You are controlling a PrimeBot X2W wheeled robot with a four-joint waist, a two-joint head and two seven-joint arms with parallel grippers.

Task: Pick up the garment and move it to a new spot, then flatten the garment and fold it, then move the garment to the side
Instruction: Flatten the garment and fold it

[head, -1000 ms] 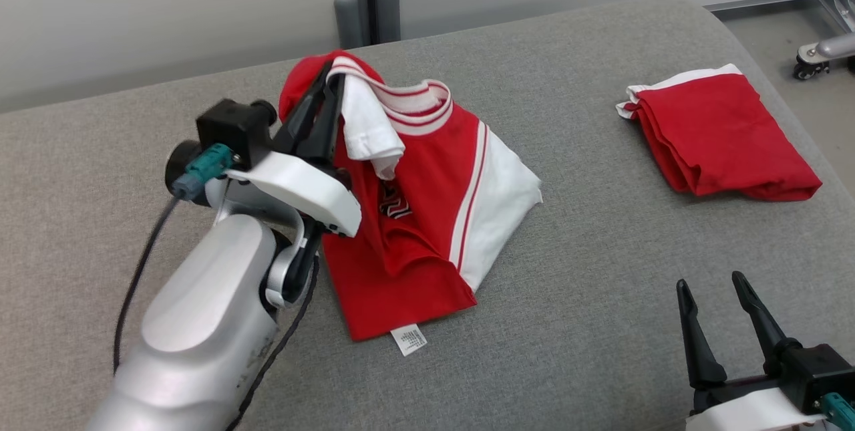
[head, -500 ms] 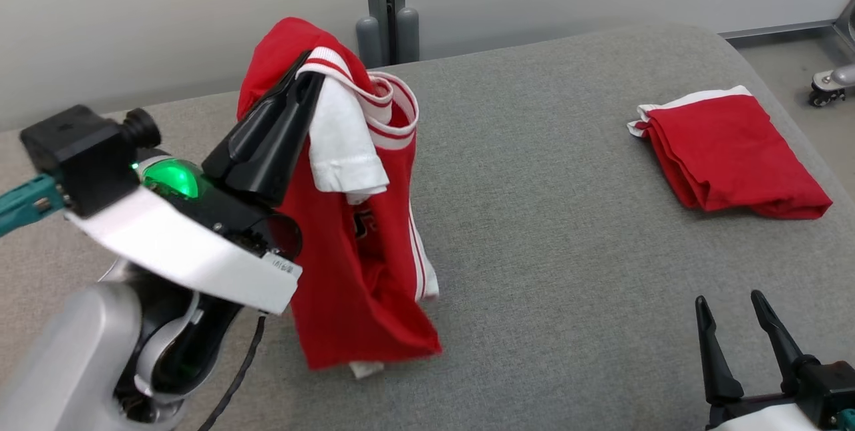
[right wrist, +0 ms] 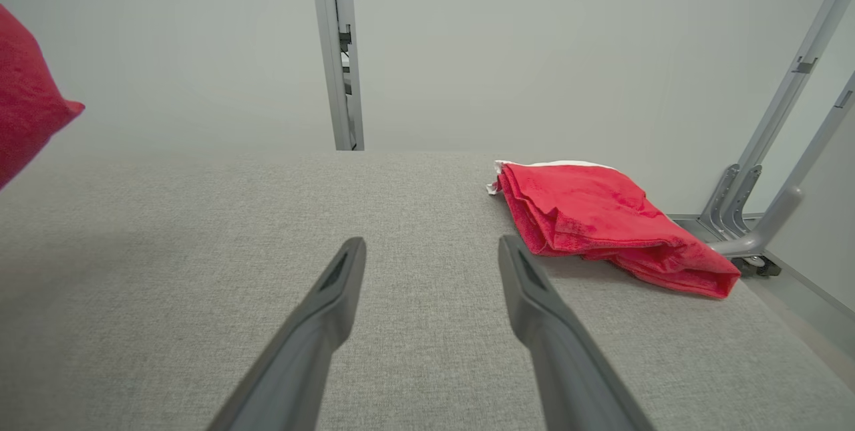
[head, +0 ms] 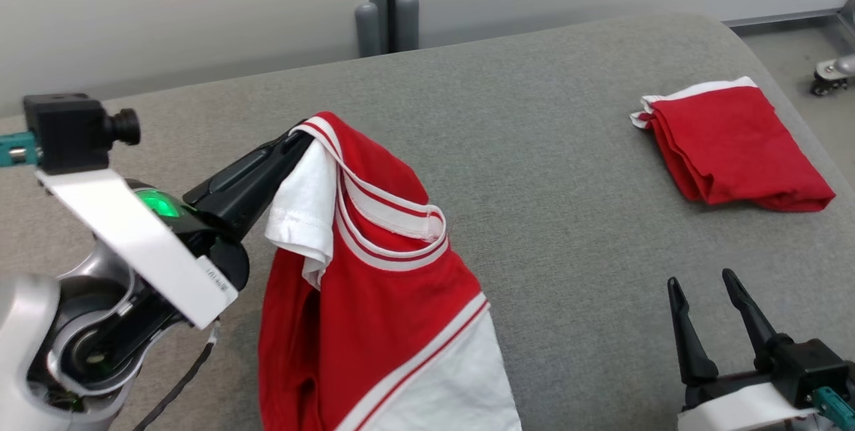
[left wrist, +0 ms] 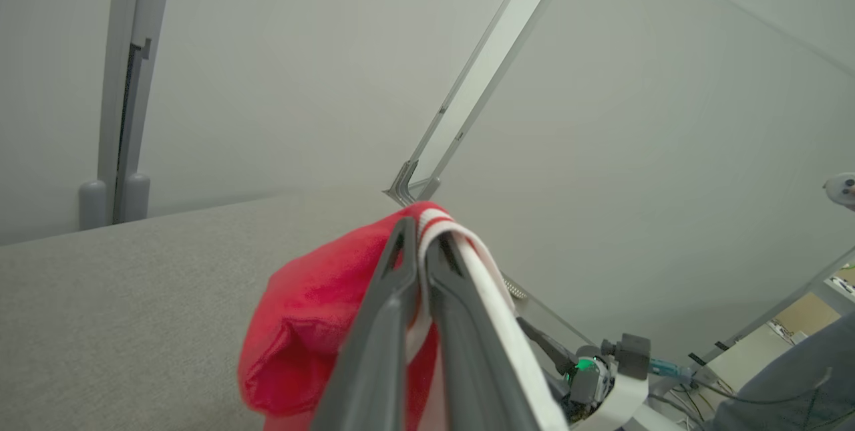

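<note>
A red and white garment (head: 374,311) hangs from my left gripper (head: 300,135), which is shut on its striped collar and holds it off the grey table (head: 568,217). Its lower part runs out of the head view at the bottom. In the left wrist view the two fingers (left wrist: 387,324) pinch the striped band of the garment (left wrist: 300,324). My right gripper (head: 701,280) stands open low at the right, above bare table, with nothing between its fingers (right wrist: 334,297). A red corner of the garment (right wrist: 27,123) shows at the left edge of the right wrist view.
A second red garment (head: 731,144), folded, lies at the table's far right near the rounded edge; it also shows as a folded red garment (right wrist: 601,224) in the right wrist view. A grey post (head: 384,3) stands behind the table. A caster (head: 828,77) sits on the floor at right.
My left gripper has lifted the garment off the table and carried it nearer and lower in the view; the garment now hangs freely. The head camera has shifted. The right gripper stays open.
</note>
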